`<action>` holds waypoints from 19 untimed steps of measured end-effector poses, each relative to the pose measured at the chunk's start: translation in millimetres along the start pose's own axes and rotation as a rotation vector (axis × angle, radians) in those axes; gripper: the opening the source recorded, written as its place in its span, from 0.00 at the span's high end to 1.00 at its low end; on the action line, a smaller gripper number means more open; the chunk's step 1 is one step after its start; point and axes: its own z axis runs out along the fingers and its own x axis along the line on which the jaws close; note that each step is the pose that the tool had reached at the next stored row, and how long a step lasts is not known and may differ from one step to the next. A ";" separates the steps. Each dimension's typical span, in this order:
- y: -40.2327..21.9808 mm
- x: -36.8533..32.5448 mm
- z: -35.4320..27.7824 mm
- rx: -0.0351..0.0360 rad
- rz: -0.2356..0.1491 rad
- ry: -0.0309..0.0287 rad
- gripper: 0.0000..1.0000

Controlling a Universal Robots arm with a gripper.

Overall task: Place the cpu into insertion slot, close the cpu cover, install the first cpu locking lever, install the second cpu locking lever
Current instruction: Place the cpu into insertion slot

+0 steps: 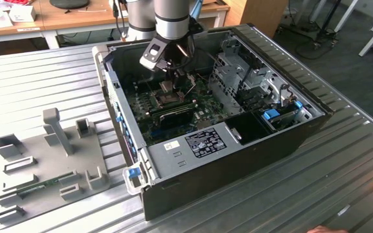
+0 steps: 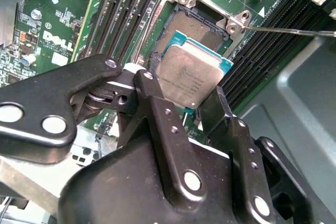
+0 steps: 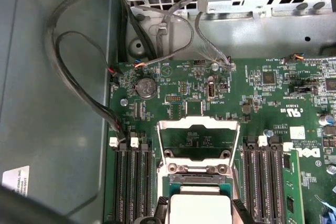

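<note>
While the ribbed metal table bears the open computer case, the arm reaches into it over the green circuit board. The gripper is about half open, its fingers pinching opposite edges of the cpu, held tilted over the insertion slot; the cpu cover stands raised.

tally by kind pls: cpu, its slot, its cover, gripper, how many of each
cpu: 1, held by the gripper
insertion slot: 1
cpu cover: 1, raised
gripper: 1
Total: 4
</note>
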 end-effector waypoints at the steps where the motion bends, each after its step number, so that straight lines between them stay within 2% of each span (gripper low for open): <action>1: -0.7 -0.1 0.7 0.0001 0.000 -0.0001 0.46; 5: -2.4 -0.2 3.9 0.0001 0.000 -0.0001 0.46; 19: -2.5 -0.2 5.1 -0.0001 0.000 0.0004 0.46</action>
